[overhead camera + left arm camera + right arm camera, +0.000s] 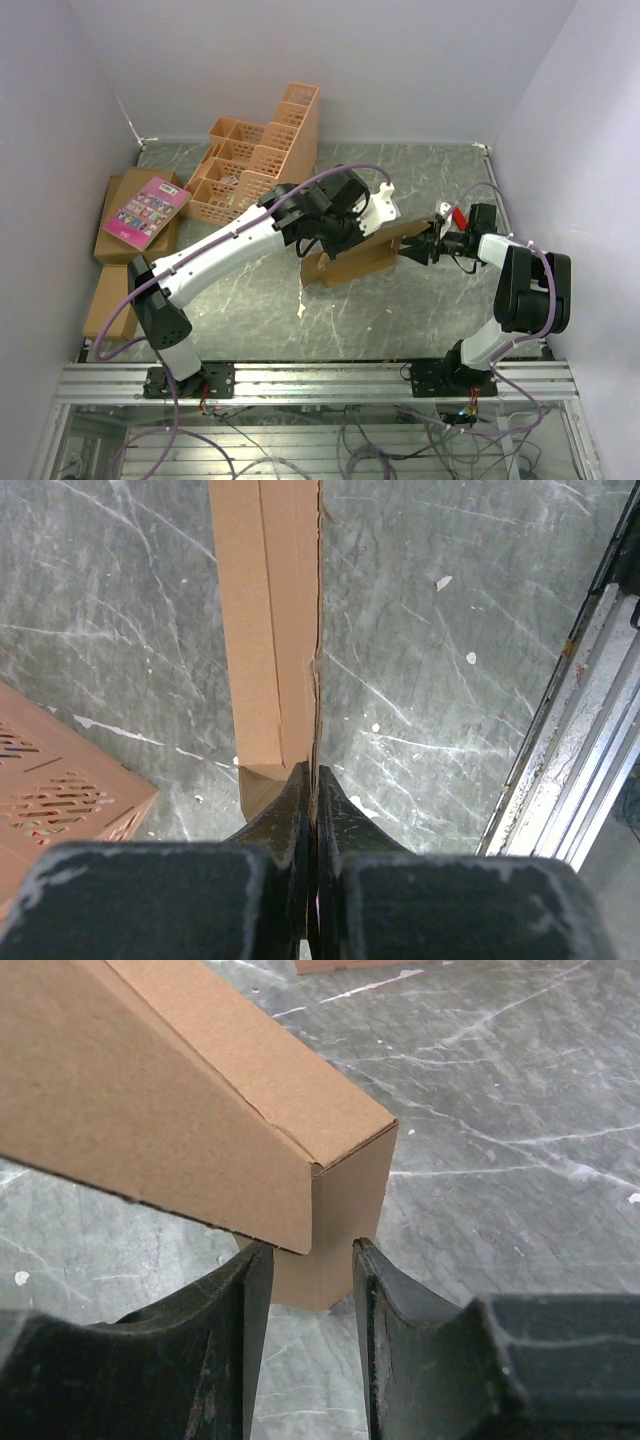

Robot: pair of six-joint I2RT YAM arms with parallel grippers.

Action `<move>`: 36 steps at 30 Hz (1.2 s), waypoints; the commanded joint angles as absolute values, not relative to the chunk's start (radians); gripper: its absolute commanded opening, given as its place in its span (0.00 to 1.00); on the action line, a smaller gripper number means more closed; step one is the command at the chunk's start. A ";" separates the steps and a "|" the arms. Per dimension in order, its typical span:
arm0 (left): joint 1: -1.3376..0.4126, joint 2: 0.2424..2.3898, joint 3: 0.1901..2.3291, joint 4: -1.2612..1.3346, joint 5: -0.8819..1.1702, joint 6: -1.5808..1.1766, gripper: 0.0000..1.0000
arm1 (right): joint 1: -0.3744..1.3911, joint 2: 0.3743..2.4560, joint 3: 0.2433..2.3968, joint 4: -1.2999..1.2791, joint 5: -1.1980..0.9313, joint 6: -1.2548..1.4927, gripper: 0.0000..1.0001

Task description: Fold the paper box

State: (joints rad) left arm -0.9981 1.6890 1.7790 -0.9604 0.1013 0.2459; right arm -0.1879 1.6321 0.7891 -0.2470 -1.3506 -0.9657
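From above, the left gripper (325, 243) reaches in over the grey marbled table (400, 320), and the plain brown corrugated-cardboard paper box (365, 258), shallow and rectangular, runs from its jaws across to the right gripper (410, 252), which meets the box's far end. Well behind the left jaws stands an orange plastic lattice crate (255, 165); far off to their outer side a pink book (145, 212) lies on closed brown cartons (115, 255).

In the left wrist view the left gripper (312, 775) has its jaws pressed together on a thin cardboard edge of the paper box (265, 630) – the panel stretches straight ahead from the fingertips, over the table (450, 680). The crate's corner (60, 800) sits off to one side of the jaws, a metal rail (575, 740) to the other.

In the right wrist view the right gripper (310, 1260) stands with its jaws apart, straddling a folded corner of the paper box (180, 1110). One finger (235, 1340) is just beside the cardboard – contact is unclear – and the other finger (385, 1330) shows a gap.
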 commanded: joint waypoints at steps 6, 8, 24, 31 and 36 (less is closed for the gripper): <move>-0.988 1.692 1.757 -0.955 0.199 0.233 0.07 | -0.156 1.593 0.689 0.112 -1.333 -0.658 0.38; -0.987 1.691 1.754 -0.952 0.204 0.235 0.07 | -0.143 1.591 0.689 0.118 -1.317 -0.660 0.38; -0.951 1.687 1.733 -0.936 0.265 0.245 0.07 | -0.097 1.608 0.690 0.238 -1.235 -0.587 0.25; -0.901 1.666 1.705 -0.902 0.330 0.237 0.07 | -0.095 1.615 0.692 0.265 -1.215 -0.538 0.20; -0.877 1.663 1.692 -0.883 0.368 0.228 0.07 | -0.090 1.624 0.718 0.239 -1.207 -0.527 0.15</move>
